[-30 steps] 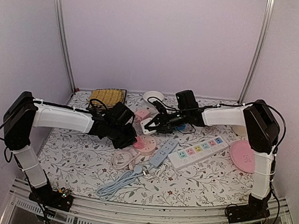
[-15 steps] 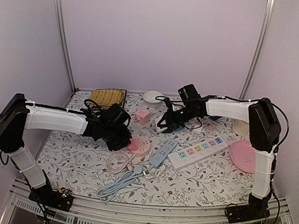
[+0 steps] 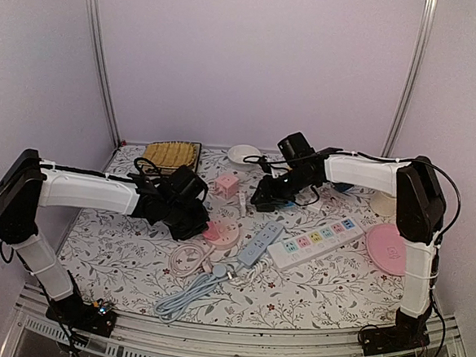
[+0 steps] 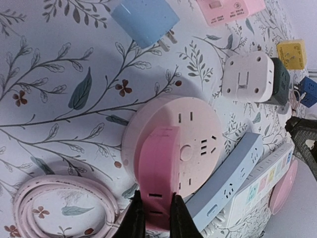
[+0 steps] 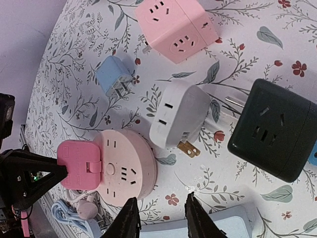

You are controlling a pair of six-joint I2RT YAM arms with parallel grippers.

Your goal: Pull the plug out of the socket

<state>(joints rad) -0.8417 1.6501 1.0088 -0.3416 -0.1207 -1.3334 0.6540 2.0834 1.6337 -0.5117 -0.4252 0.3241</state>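
Note:
The round pink socket lies flat on the table. On its rim sits a deep pink block, and my left gripper is shut on that block. The white plug lies free on the table beyond the socket, its brass prongs bare. My right gripper hovers open just beside it with nothing between its fingers.
Around the plug lie a pink cube socket, a small blue plug and a dark green cube. A blue strip and a white power strip lie right of the socket; a coiled pink cord lies in front.
My right gripper drew back from the round socket toward the far right with the white plug, then opened; the plug now lies on the table. The left gripper kept its hold.

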